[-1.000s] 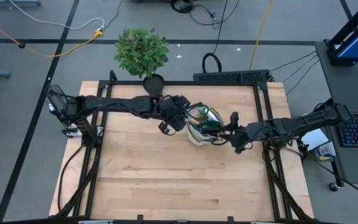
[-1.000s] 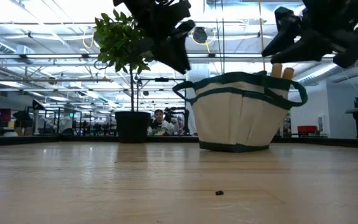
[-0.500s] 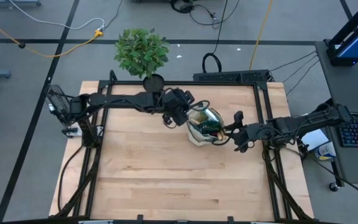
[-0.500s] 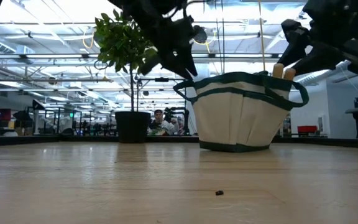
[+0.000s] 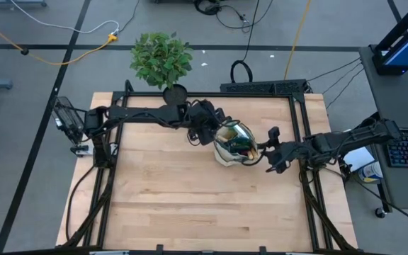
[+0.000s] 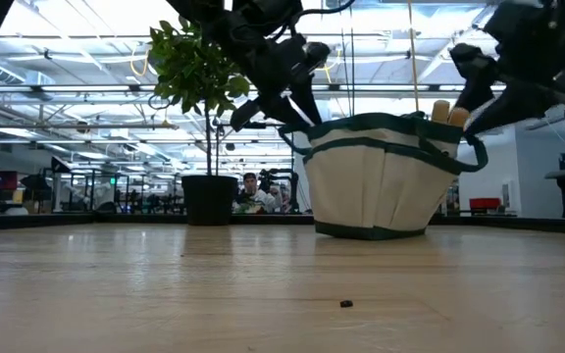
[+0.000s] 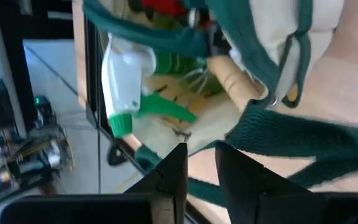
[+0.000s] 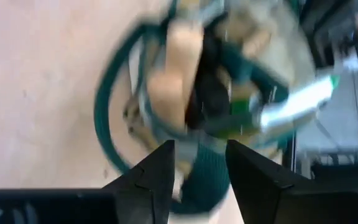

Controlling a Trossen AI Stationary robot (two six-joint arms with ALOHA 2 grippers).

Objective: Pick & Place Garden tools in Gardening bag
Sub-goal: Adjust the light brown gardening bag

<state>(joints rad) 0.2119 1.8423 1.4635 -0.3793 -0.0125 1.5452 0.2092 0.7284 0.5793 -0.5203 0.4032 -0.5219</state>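
Observation:
The beige gardening bag with green trim (image 5: 232, 145) stands upright on its base on the table (image 6: 381, 186). Inside it are wooden tool handles (image 6: 444, 113), a white-and-green spray bottle (image 7: 126, 74) and something red. My left gripper (image 5: 208, 129) is at the bag's left rim, coming down at a slant, its fingers a narrow gap apart (image 7: 201, 155). My right gripper (image 5: 271, 150) is open beside the bag's right side, level with its top (image 6: 474, 93). Nothing shows between its fingers but the blurred bag beyond (image 8: 166, 81). My left gripper has its fingertips (image 6: 304, 120) at the bag's green rim (image 7: 229, 140) on the bag's left side, slanting down from the table's left. Whether they touch the rim I cannot tell.
A leafy plant (image 5: 161, 57) in a black pot (image 6: 209, 201) stands at the table's far edge, just behind my left arm. A green loop handle (image 6: 474, 152) hangs on the bag's right side. The near half of the wooden table (image 5: 190, 205) is bare but for a small dark speck (image 6: 345, 304).
My left gripper has moved toward the bag and down, from beside it to its left rim. My right gripper has drawn back a little from the bag's top toward the table's right edge. The bag has stayed in place.

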